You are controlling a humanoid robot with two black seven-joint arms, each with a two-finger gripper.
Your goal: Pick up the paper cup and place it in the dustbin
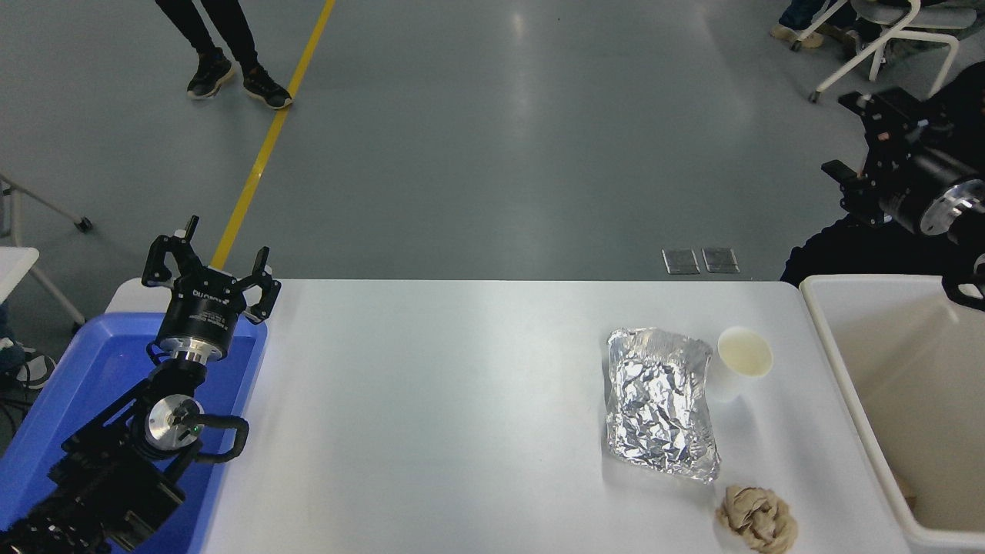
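Note:
The paper cup (743, 362) stands upright on the white table (462, 400), right of middle, its cream inside showing. It is just right of a crumpled foil tray (662, 404) and left of the dustbin (840, 369), a large off-white bin at the table's right end. My right gripper (845, 136) is open and empty, raised at the upper right, beyond the bin's far edge and well away from the cup. My left gripper (213, 265) is open and parked at the lower left.
A blue plastic tub (69, 400) sits under the left arm at the table's left end. A crumpled brown paper ball (758, 519) lies near the front edge, below the foil tray. A person's legs (223, 54) stand on the floor at the top left.

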